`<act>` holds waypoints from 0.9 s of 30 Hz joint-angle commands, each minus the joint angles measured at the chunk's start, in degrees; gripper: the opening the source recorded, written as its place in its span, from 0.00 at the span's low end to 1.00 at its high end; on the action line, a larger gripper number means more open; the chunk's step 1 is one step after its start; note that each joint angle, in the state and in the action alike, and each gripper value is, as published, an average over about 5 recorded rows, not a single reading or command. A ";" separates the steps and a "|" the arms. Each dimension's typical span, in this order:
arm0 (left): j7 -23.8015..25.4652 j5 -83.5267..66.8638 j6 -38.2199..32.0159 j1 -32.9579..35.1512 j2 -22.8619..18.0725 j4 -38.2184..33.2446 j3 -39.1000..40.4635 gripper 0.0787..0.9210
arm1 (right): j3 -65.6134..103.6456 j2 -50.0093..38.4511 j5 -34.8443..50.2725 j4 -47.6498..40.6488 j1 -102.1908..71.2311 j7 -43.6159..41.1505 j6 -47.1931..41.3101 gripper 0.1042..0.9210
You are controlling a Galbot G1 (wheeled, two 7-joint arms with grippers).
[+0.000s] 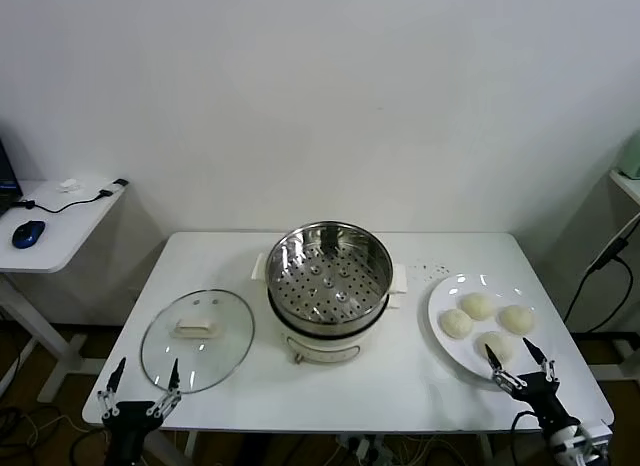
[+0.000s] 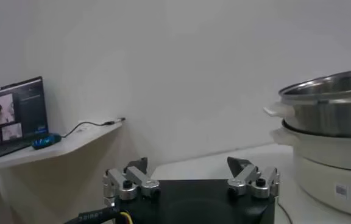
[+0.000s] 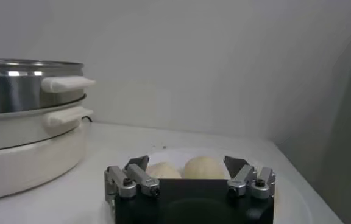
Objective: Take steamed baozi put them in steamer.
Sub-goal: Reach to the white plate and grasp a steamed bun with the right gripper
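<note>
Several pale round baozi (image 1: 477, 306) lie on a white plate (image 1: 440, 306) at the table's right. The steamer (image 1: 328, 276), a shiny perforated steel basket on a cream pot base, stands empty mid-table. My right gripper (image 1: 518, 358) hovers open at the plate's near edge, its fingers either side of the nearest baozi (image 1: 495, 344) without touching. In the right wrist view, two baozi (image 3: 203, 167) show beyond the open right gripper (image 3: 186, 161), with the steamer (image 3: 23, 85) off to one side. My left gripper (image 1: 146, 371) hangs open and empty at the table's front left edge.
A round glass lid (image 1: 197, 338) with a cream handle lies flat left of the steamer, just beyond the left gripper (image 2: 187, 163). A side table (image 1: 70, 221) at far left carries a blue mouse (image 1: 28, 233) and a laptop (image 2: 11, 112). White wall behind.
</note>
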 commanded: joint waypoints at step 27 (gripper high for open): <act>-0.13 1.06 -0.38 0.17 -0.38 0.89 0.57 0.88 | -110.58 -33.67 -16.50 -40.28 102.92 -42.60 -9.58 0.88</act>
